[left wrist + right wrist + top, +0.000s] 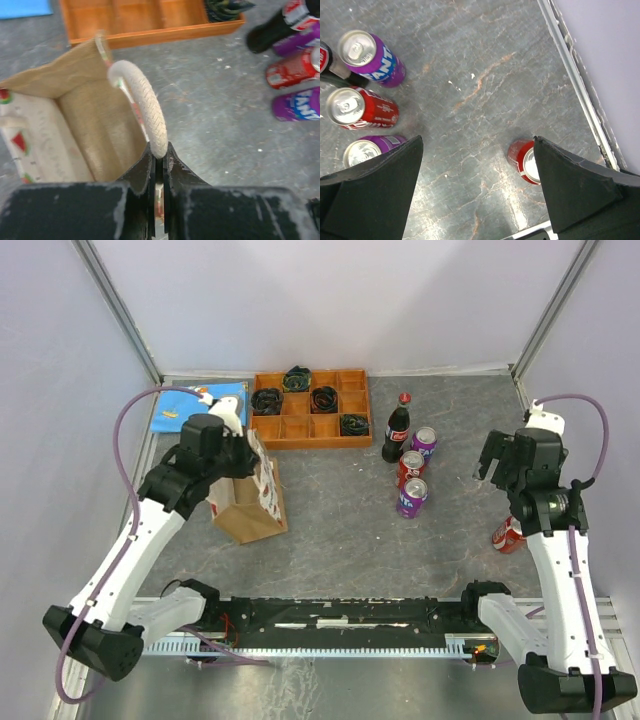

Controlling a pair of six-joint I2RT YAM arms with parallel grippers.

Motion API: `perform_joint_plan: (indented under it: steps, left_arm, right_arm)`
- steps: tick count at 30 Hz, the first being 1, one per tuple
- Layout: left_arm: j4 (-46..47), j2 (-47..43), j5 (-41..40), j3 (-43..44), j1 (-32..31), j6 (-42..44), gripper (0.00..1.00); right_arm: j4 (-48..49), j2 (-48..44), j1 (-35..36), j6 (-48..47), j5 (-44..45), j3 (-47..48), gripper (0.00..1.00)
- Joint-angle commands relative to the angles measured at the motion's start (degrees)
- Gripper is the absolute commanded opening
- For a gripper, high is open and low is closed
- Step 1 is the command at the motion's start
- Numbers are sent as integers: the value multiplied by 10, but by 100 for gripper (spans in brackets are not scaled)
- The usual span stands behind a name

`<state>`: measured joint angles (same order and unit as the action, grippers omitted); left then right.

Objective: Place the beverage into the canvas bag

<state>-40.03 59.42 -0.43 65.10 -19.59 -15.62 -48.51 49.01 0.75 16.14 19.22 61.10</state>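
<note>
The tan canvas bag (248,502) stands upright at the left, its mouth open in the left wrist view (95,115). My left gripper (248,447) is shut on its white rope handle (143,106), pinched between the fingertips (159,150). A cola bottle (398,430), two purple cans (425,441) (412,497) and a red can (410,468) stand in the middle. Another red can (508,534) stands at the right. My right gripper (488,462) is open and empty above the table (478,139), and that red can (520,159) stands beside its right finger.
A wooden compartment tray (310,430) with black coiled items stands at the back. A blue patterned cloth (190,408) lies at the back left. Walls and metal frame posts close the sides. The table's right rail (580,85) runs next to the lone red can.
</note>
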Motion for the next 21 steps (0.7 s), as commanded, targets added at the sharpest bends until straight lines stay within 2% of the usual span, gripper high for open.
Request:
perform_joint_plan:
  steps: [1,9,14,21]
  left_arm:
    - [82,7,-26,-1,-73,-77,3]
    - [126,69,-101,3,-215,-120,3]
    - [139,137,-164,40,-308,-142,3]
    - [155,228,-210,122,-371,-196,3]
  right_arm:
    - [-7,6,2,-8,-6,56,99]
    - [-32,-9,2,-11,11,75,99]
    - [-52,-30,1,-7,18,74,99]
    - [-74,-53,1,-8,28,71,99]
